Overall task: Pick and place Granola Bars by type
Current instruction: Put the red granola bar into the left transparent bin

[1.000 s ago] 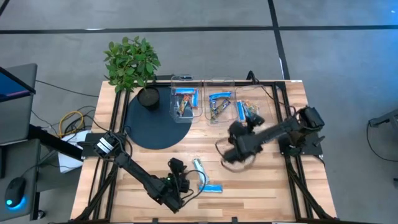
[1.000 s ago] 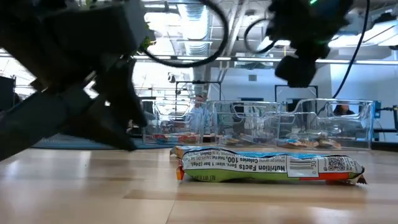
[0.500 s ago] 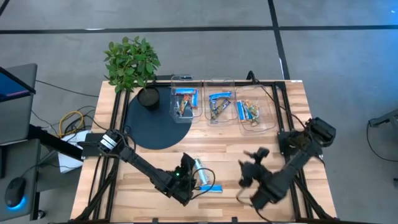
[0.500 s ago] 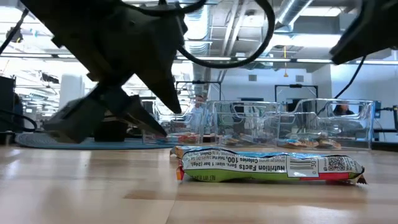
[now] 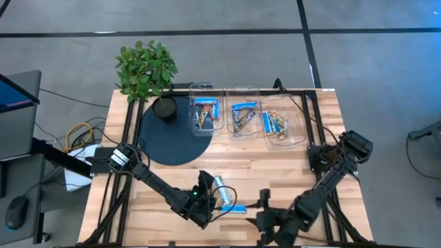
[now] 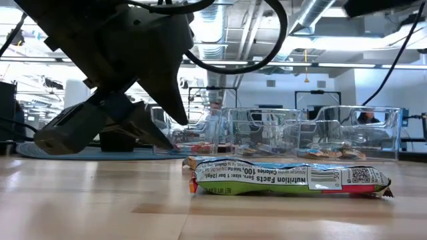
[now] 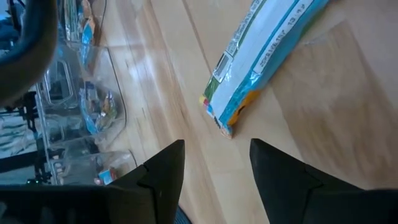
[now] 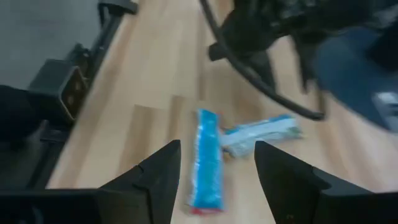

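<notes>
- Tubs at the table's far edge already hold sorted bars; two Granola Bars, a silvery-white bar and a blue bar, lie loose near the front edge.
- Left gripper hovers just beside the silvery-white bar, fingers spread and empty, barely shifted in the last half second.
- Right gripper has swung away from the tubs to the front edge, jaws parted and empty, facing the blue bar: a drop-off looks finished, another pick likely.
</notes>
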Motion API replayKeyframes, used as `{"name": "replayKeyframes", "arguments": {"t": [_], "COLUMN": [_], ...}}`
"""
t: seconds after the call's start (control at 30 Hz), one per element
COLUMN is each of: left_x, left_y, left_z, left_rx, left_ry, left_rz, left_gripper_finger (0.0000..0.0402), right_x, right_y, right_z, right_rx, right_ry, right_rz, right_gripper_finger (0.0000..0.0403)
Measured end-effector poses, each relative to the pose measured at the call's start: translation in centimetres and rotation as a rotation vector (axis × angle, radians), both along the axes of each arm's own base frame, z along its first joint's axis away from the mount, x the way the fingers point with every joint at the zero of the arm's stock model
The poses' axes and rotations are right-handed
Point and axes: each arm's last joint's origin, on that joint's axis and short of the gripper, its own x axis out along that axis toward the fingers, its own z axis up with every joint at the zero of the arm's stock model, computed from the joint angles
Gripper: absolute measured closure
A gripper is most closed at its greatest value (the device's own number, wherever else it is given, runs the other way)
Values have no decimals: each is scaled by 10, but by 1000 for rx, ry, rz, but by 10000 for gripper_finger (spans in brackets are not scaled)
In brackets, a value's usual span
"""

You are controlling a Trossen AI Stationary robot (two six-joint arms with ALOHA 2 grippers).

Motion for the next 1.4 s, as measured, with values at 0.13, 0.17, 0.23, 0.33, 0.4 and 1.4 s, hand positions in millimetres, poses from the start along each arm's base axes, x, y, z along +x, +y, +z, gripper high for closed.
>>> {"name": "replayKeyframes", "arguments": {"t": [0.13, 0.17, 0.23, 0.33, 0.4, 1.4], "left_x": [-3, -4, -8, -16, -21, -12], "left_y": [0, 0, -1, -3, -4, -80], "left_z": [0, 0, -1, -1, -2, 15], "left_rx": [-11, -14, -21, -43, -56, -413], "left_ry": [-7, -8, -6, 20, 27, -295], "left_rz": [28, 38, 60, 94, 127, -188], "left_gripper_finger": [223, 223, 223, 223, 223, 223], "right_x": [15, 18, 26, 35, 42, 46], "right_y": [-13, -17, -22, -27, -29, -38], "right_z": [-21, -27, -35, -42, -47, -61], "right_rx": [92, 97, 113, 112, 120, 158], "right_ry": [51, 71, 94, 110, 118, 241], "right_rz": [39, 42, 42, 60, 81, 77], "right_gripper_finger": [211, 213, 215, 218, 218, 227]}}
